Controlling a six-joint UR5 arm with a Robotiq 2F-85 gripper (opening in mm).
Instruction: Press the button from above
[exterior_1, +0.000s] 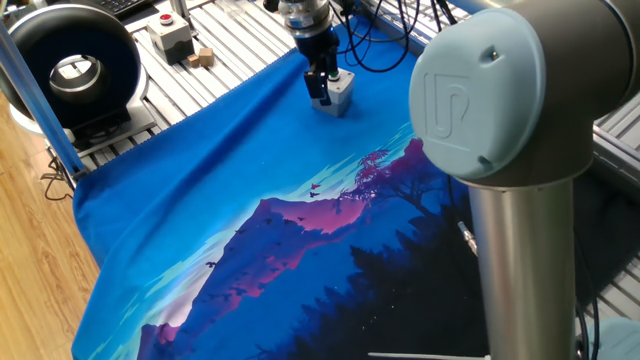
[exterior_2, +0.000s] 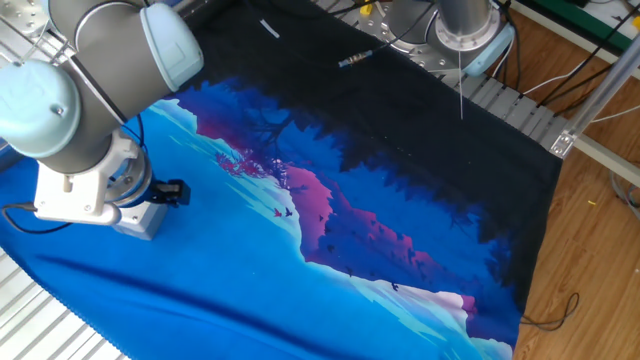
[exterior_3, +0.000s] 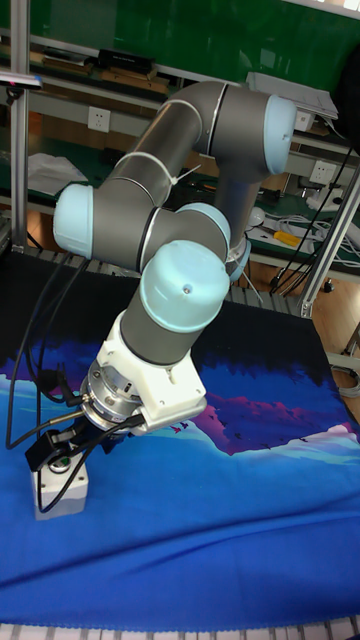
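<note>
The small light-grey box (exterior_1: 341, 94) stands on the blue printed cloth (exterior_1: 230, 170) near the table's far edge. Its green button (exterior_3: 62, 463) shows in the tall fixed view, on top of the box (exterior_3: 66, 492) and just under the black fingers. My gripper (exterior_1: 319, 90) points down right over the box top, at or very near the button. In another fixed view the wrist hides part of the gripper and most of the box (exterior_2: 141, 221) top. No view shows a gap or a touch between the fingertips (exterior_3: 52, 444).
A grey box with a red button (exterior_1: 171, 33) and small wooden blocks (exterior_1: 202, 57) sit on the slatted metal table beyond the cloth. A black round device (exterior_1: 72, 68) stands at the left. A pen-like object (exterior_2: 354, 57) lies on the cloth's dark end.
</note>
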